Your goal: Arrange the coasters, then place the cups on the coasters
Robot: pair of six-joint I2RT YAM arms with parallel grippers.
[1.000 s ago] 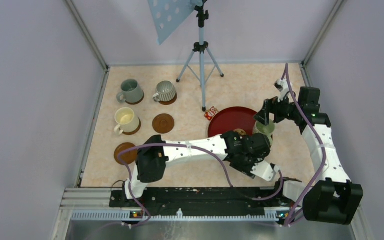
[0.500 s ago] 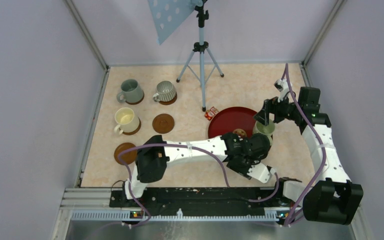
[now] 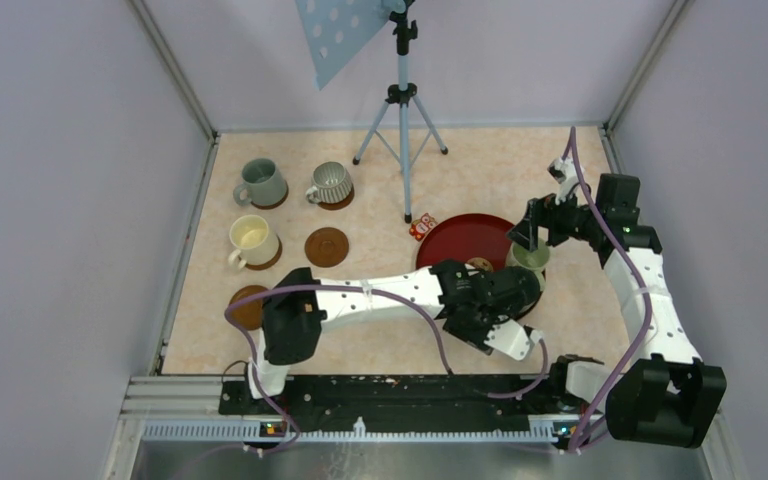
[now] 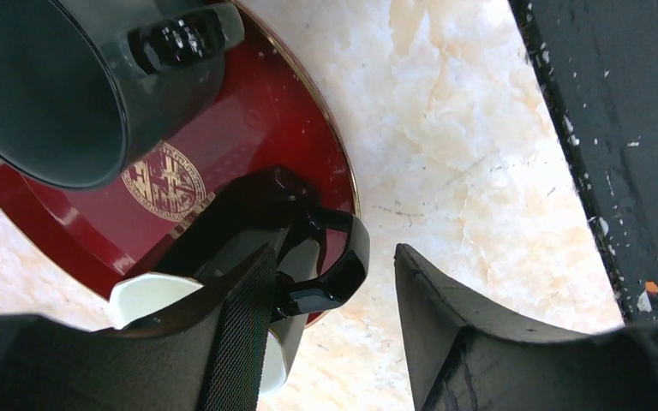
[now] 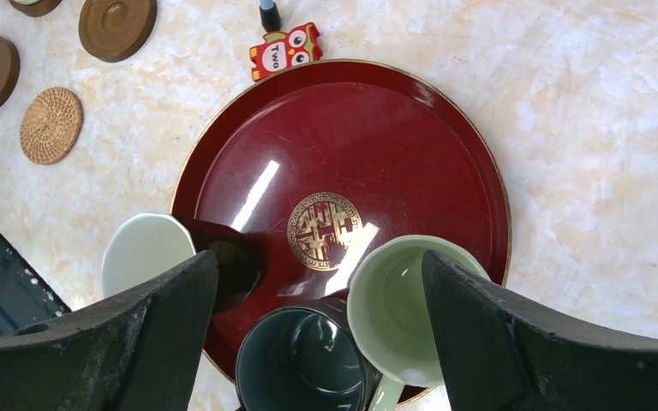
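Observation:
Three cups stand on the red tray [image 5: 351, 128]: a white-lined cup [image 5: 141, 248] with a glossy black handle [image 4: 334, 265], a dark teal cup [image 5: 304, 360] and a pale green cup [image 5: 403, 300]. My left gripper [image 4: 334, 253] is open at the tray's near rim; that black handle lies between its fingers, close to the left one and clear of the right. My right gripper [image 5: 317, 257] hangs open above the teal and green cups. Grey-green [image 3: 260, 183], ribbed [image 3: 331, 182] and cream [image 3: 252, 240] cups sit on coasters. One bare coaster [image 3: 326, 246] lies beside them; another [image 3: 248, 307] is partly hidden by my left arm.
A woven round mat [image 5: 50, 125] lies left of the tray. A small owl tag [image 3: 422, 227] sits at the tray's far rim beside a tripod [image 3: 402, 100]. Side walls enclose the table, and a black rail [image 4: 617, 128] runs along its near edge.
My left arm has shifted slightly left and toward the tray, its fingers staying around the black handle. The right arm has not moved.

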